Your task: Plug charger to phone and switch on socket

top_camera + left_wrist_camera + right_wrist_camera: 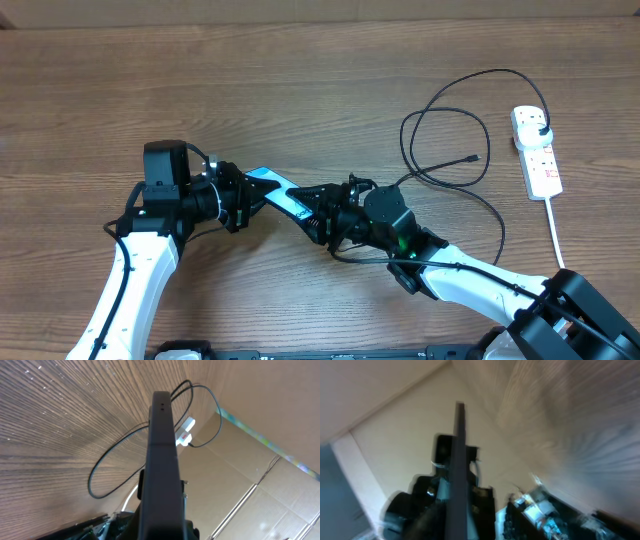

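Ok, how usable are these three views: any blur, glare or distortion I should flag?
Overhead: sharp and evenly lit, with only soft shadows; the phone, charger cable and socket are all crisp. Left wrist: the phone sits edge-on near the lens as a dark bar, and the wood grain fans out with wide-angle distortion. Right wrist: heavily smeared by blur, the phone only a dark strip.

The wooden table (300,60) carries the looped black charger (472,158) and the white socket (537,152).
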Controlling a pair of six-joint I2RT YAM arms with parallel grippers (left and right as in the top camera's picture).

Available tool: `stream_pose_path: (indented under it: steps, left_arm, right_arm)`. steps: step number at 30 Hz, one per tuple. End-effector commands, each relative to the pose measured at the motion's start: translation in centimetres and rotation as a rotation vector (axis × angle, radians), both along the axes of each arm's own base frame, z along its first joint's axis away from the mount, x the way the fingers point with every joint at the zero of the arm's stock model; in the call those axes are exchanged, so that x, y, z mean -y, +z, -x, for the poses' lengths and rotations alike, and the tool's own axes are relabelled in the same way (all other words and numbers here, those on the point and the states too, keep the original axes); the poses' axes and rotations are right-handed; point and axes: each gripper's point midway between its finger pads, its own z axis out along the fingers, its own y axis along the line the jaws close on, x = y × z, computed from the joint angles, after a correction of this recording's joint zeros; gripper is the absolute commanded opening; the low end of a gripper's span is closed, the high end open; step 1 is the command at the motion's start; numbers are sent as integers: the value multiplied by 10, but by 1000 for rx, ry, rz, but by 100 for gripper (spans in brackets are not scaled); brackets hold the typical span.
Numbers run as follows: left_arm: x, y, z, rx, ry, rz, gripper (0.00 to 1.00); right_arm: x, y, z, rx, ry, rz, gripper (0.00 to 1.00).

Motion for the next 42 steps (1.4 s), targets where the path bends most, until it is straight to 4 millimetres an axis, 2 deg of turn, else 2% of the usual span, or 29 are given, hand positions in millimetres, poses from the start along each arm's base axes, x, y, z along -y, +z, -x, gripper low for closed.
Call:
stream_pose_path:
  steps: [1, 6, 8, 9, 10, 15, 17, 19, 23, 26, 27, 28, 29, 30, 34, 37, 42]
  left_arm:
    - [4, 5, -3, 52, -30, -16, 4]
    - [6, 5, 2, 109, -89, -31, 4]
    - [9, 10, 5, 127, -119, -4, 4]
    - [10, 13, 7, 133, -132, 14, 4]
    - [11, 17, 9, 140, -149, 41, 4]
    - [13, 39, 19, 159, -210, 184, 4]
    - [12, 46, 23, 164, -226, 233, 4]
    - [11, 52, 24, 169, -235, 264, 4]
    - [12, 53, 26, 168, -241, 273, 4]
    - [14, 58, 30, 171, -263, 305, 4]
    - [14, 59, 31, 172, -269, 314, 4]
    - [15, 62, 32, 173, -279, 328, 4]
    - [15, 62, 32, 174, -279, 329, 4]
    - [15, 62, 32, 174, -279, 328, 4]
    - [15, 62, 32, 181, -280, 326, 4]
    - [14, 60, 30, 180, -272, 314, 4]
    - [11, 52, 24, 176, -238, 264, 4]
  right_arm:
    - [-8, -1, 13, 242, 122, 122, 49]
    - [9, -38, 8, 537, 209, 424, 79]
    - [18, -52, 8, 564, 250, 500, 85]
    - [22, -58, 9, 557, 262, 527, 95]
    - [28, -65, 9, 536, 271, 551, 100]
    - [60, -102, 16, 372, 306, 671, 100]
    - [66, -109, 21, 386, 347, 710, 100]
    - [70, -114, 25, 477, 432, 765, 100]
    - [71, -113, 21, 500, 419, 781, 100]
    - [75, -113, 13, 511, 384, 816, 88]
    - [78, -114, 10, 511, 372, 831, 81]
    - [81, -114, 6, 546, 377, 854, 63]
    - [83, -113, 4, 563, 382, 861, 53]
    - [85, -112, 1, 567, 380, 865, 47]
    - [106, -108, -13, 481, 347, 907, 36]
    - [131, -99, -28, 376, 313, 966, 29]
    - [181, -59, -61, 260, 233, 1135, 21]
